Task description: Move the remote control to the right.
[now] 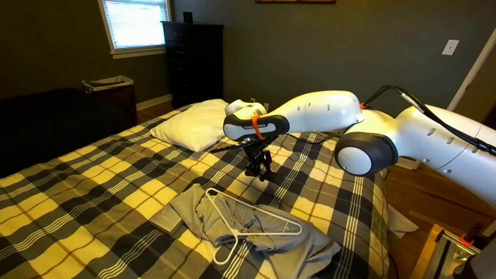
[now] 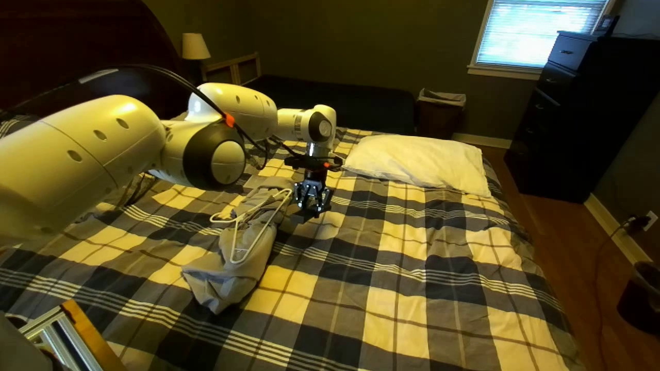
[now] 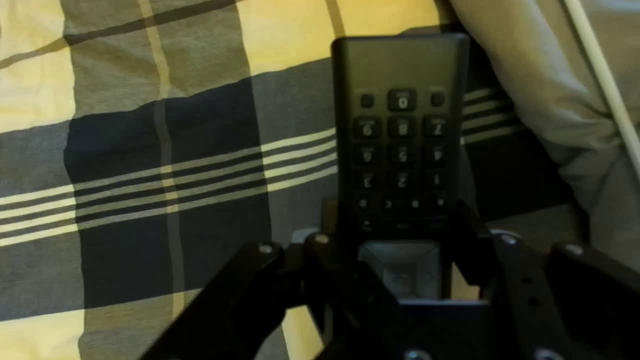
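The remote control is held in the gripper, plaid bedspread below it; near it, a hanger is supported by grey cloth.

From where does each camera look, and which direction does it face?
In an exterior view: raised, looking down across the plaid bed toward the dresser; the arm extends from picture right.
In an exterior view: raised, looking across the bed toward the pillow and lined bin; the arm extends from picture left.
Wrist view: mounted above the end effector, which shows at the bottom, looking down at the remote control.
Both exterior views share arm, hanger, pillow and dresser.
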